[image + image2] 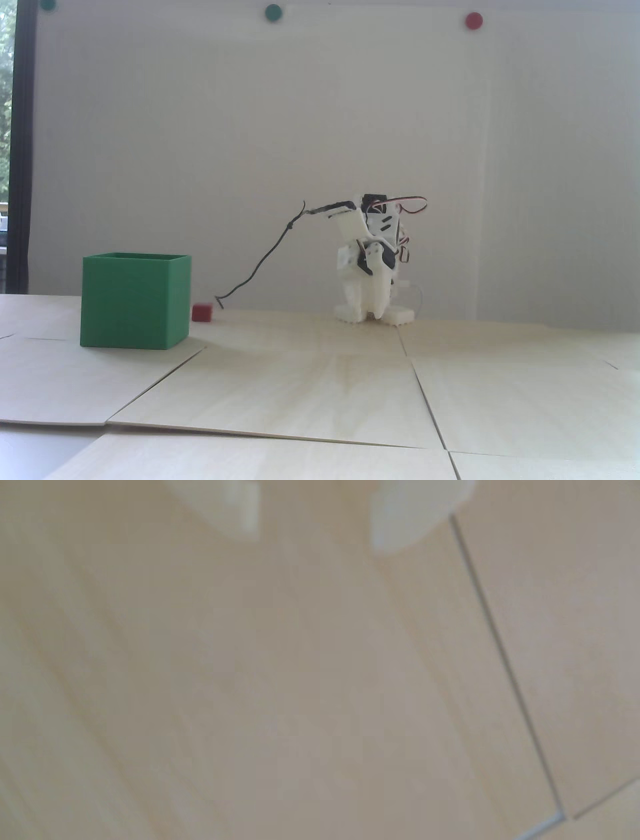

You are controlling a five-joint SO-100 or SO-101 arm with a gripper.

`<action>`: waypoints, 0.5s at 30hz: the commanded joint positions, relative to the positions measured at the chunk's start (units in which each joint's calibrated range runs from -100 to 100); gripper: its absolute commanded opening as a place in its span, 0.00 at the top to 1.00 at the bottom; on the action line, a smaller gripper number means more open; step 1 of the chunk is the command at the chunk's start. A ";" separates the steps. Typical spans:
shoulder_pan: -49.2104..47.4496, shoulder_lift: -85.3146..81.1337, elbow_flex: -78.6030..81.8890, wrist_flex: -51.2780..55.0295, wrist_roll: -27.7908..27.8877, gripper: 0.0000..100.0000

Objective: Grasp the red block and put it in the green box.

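Observation:
In the fixed view the green box (135,307) stands on the left of the pale wooden table, open side up. The red block (202,312) lies on the table just behind the box's right-hand corner, apart from it. The white arm (372,250) sits folded at the middle back, well to the right of both, with its gripper (369,310) pointing down close to the table. In the blurred wrist view the gripper (315,539) is open: two white fingertips (242,511) come in from the top edge with bare wood between them. Neither block nor box shows in that view.
A thin black cable (270,255) hangs from the arm and touches the table beside the block. The table is made of wooden panels with dark seams (502,660) between them. Round green (273,12) and red (473,20) dots sit high on the white wall.

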 commanded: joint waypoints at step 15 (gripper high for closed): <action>17.05 70.92 -63.21 -17.84 -0.45 0.88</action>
